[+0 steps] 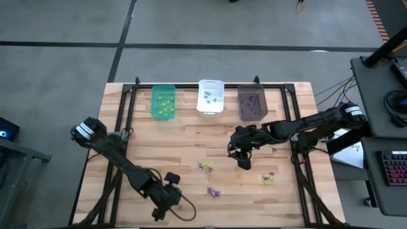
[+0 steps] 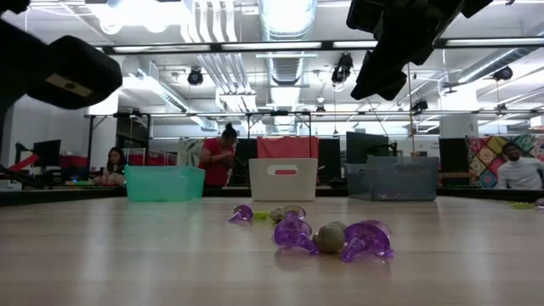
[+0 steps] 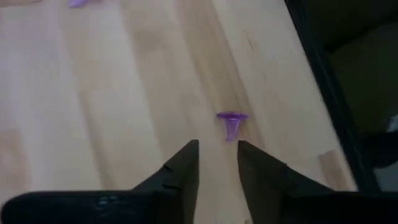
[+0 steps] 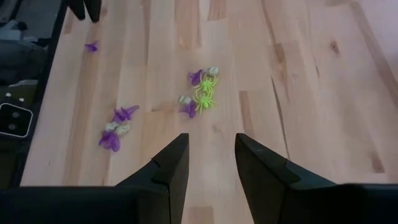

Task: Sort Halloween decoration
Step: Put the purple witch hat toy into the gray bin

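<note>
High view, table: light wooden slat table [image 1: 191,143] held three rectangular plastic bins in a row along the far edge, two dark arms over it.
Bins: green bin [image 1: 163,102] on the left, white bin [image 1: 210,97] in the middle, dark grey bin [image 1: 252,102] on the right; each showed small pieces inside.
Left gripper: left gripper [image 3: 217,155] sat low over the near edge of the table, fingers parted by a narrow gap, nothing between them.
Purple piece: small purple plastic trinket [image 3: 231,124] lay on the wood just ahead of the left fingertips, clear of them.
Right gripper: right gripper [image 4: 211,149] hung above mid-table, in front of the dark grey bin, fingers apart, holding nothing.
Loose decorations: mixed cluster of purple, yellow-green and greyish spiky trinkets [image 4: 202,92] lay on the boards ahead of the right gripper; second small group of purple and greyish trinkets [image 4: 116,129] lay near it, closer to the near edge; a further yellow-green and purple clump [image 1: 269,178] lay toward the right side.
Low view: purple and greyish pieces on the table in the foreground, bins behind them; people [image 2: 219,155] visible in the room beyond the table.
</note>
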You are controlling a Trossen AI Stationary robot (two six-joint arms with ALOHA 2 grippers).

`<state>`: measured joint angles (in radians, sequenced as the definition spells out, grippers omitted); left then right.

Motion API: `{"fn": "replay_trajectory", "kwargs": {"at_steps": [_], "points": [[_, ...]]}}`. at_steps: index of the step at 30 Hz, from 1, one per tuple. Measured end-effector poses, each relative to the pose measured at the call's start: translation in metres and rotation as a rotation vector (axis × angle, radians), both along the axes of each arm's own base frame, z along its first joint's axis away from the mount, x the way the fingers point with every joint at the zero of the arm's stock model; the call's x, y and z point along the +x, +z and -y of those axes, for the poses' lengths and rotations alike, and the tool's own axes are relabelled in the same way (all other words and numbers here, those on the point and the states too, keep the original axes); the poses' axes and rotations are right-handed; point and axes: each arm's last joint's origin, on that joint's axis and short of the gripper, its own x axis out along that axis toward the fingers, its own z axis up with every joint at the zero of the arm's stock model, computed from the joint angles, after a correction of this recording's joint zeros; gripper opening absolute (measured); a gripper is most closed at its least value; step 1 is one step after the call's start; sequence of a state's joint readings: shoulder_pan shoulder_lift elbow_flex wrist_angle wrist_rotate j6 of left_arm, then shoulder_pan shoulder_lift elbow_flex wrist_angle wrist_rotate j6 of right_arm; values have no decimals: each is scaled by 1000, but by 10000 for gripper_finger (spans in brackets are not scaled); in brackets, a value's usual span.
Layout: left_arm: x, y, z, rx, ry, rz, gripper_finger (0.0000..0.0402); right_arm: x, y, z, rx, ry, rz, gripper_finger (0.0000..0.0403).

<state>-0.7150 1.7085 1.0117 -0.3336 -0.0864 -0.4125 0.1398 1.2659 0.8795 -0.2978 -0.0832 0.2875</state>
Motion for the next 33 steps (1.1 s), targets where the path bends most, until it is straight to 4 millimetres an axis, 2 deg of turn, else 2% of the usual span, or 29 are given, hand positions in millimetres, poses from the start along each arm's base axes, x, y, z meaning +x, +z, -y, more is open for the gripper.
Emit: {"fn": "replay_trajectory", "kwargs": {"at_steps": [5,8,12,20,26,33], "points": [[11,-10,21,33,-37,-12,148,-1,0,-4,-3,25,-1,123],[15,-17,28,68,-15,-53,165,-2,0,-9,-4,43,-1,123],[17,-33,34,106,24,-115,168,-3,0,-17,-4,70,0,123],[20,-38,43,143,73,-97,168,-4,2,-29,15,89,21,123],[19,-39,45,153,108,-77,145,-5,3,-37,2,101,49,123],[20,-41,46,159,115,-69,76,-7,3,-43,-8,100,50,123]]}}
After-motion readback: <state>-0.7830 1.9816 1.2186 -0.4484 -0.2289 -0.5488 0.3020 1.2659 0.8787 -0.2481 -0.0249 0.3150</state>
